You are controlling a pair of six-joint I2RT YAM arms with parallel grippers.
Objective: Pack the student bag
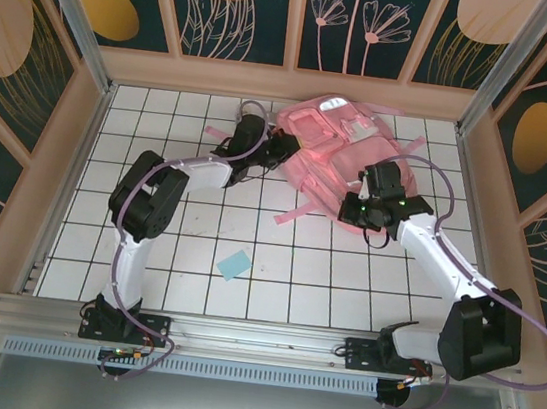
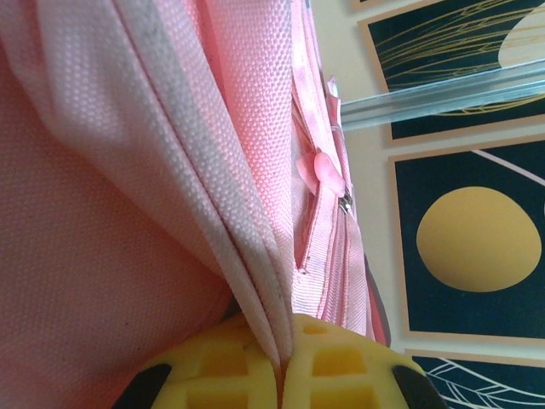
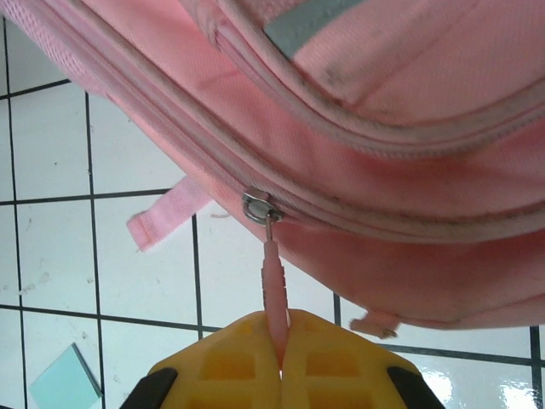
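Near the middle of the table point(image 1: 198, 245), left of the rest, a blue card point(image 1: 234, 263) lies on the tiles, well apart from the bag point(image 1: 345, 159).

Next we find our left pincer point(image 1: 282, 151), reaching to the far middle of the table and touching the bag's left edge. From its wrist we see its yellow fingers point(image 2: 221, 371) pressed together on a fold of the bag's pink cloth. The fold rises from between the tips, and the cloth covers the left and middle of that view. Just right of the fold a zip runs up the bag, with a small pink puller point(image 2: 326, 173) on it.

The bag lies at the far centre of the tiles, between our two pincers, with one loose strap trailing toward us.

On the right, our right pincer point(image 1: 362, 204) sits at the bag's near right part. From its wrist, the two fingers point(image 3: 230, 366) pinch a thin pink zip tab point(image 3: 274, 281). The tab stands straight up from the tips to a metal slider point(image 3: 258, 207) on the bag's seam. The bag hangs across the top of that view, above the pincer, and a strap end point(image 3: 166, 217) pokes out over the tiles left of the slider.
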